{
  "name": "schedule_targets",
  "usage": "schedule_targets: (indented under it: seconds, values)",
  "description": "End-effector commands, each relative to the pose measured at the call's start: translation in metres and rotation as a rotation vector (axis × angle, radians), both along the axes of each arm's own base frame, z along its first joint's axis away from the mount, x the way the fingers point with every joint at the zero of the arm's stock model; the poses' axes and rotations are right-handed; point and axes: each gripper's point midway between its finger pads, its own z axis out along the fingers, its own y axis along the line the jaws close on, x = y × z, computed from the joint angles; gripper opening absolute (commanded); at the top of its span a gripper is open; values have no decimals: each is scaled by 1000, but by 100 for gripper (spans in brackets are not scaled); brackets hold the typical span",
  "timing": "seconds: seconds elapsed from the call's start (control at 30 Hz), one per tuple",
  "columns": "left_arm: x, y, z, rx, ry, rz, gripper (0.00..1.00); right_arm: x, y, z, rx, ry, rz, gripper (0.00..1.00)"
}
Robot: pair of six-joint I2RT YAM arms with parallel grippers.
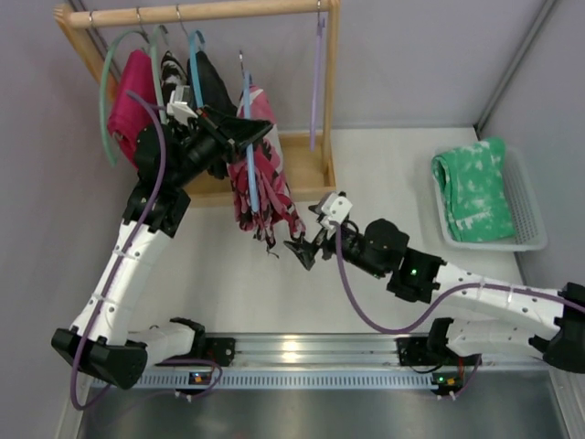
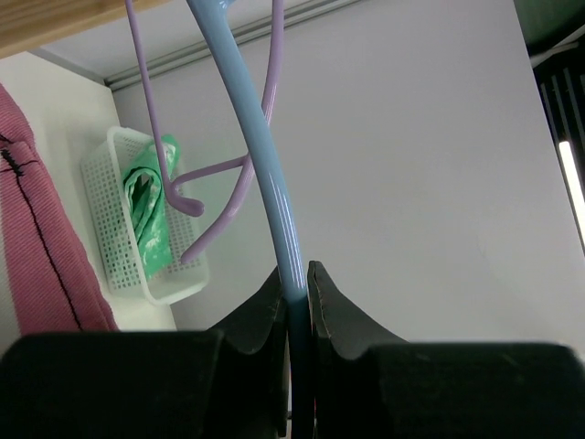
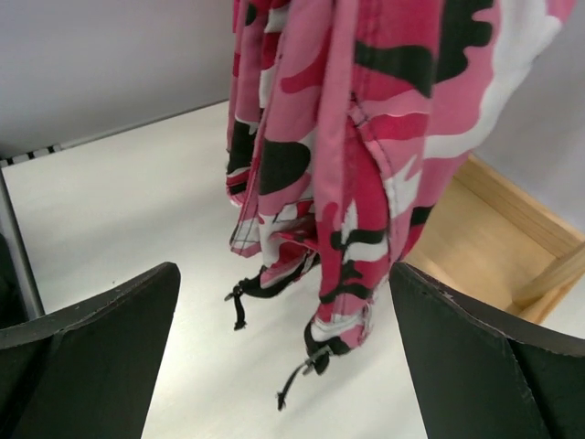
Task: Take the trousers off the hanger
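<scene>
Left gripper (image 2: pixel 294 294) is pinched tight on the thin blue hanger (image 2: pixel 265 174), holding it up near the table's far-left corner, just in front of the wooden rack (image 1: pixel 201 11). The camo trousers (image 1: pixel 260 187) are draped over it and dangle above the tabletop. Right of that, the right gripper (image 1: pixel 306 236) is spread wide with nothing in it, the leg hems just ahead of its fingers (cords hang lowest). My worry is that it closes on only a cord and slips off, or that a hard tug twists that skinny hanger out of the left pinch.
</scene>
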Motion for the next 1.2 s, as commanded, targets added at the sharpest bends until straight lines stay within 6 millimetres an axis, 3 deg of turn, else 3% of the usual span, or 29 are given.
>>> schedule_targets:
  seconds: [0.0,0.03,0.07,0.23,0.33,0.53,0.73,0.93,1.13,1.17]
  values:
    - [-44,14,106,-134,-353,-1,0,11,19,35,121,-110,-72,99]
    - [-45,14,109,-136,-359,-3,0,11,30,24,103,-97,-62,100]
    - [-45,14,111,-138,-363,-2,0,12,35,25,121,-103,-64,99]
    - [-49,17,127,-157,-389,4,0,33,41,5,83,-102,-187,99]
    - [-50,17,132,-165,-395,3,0,44,44,5,97,-69,-226,99]
    - [-51,17,135,-170,-400,5,0,51,59,23,141,-78,-199,99]
    - [-53,18,142,-178,-412,6,0,69,71,0,92,-40,-240,99]
    - [-55,19,150,-190,-422,5,0,98,62,-15,63,-14,-318,99]
    - [-53,18,150,-199,-411,0,0,119,56,-11,86,7,-370,99]
    - [-53,18,149,-198,-408,-2,0,121,57,-3,105,5,-371,99]
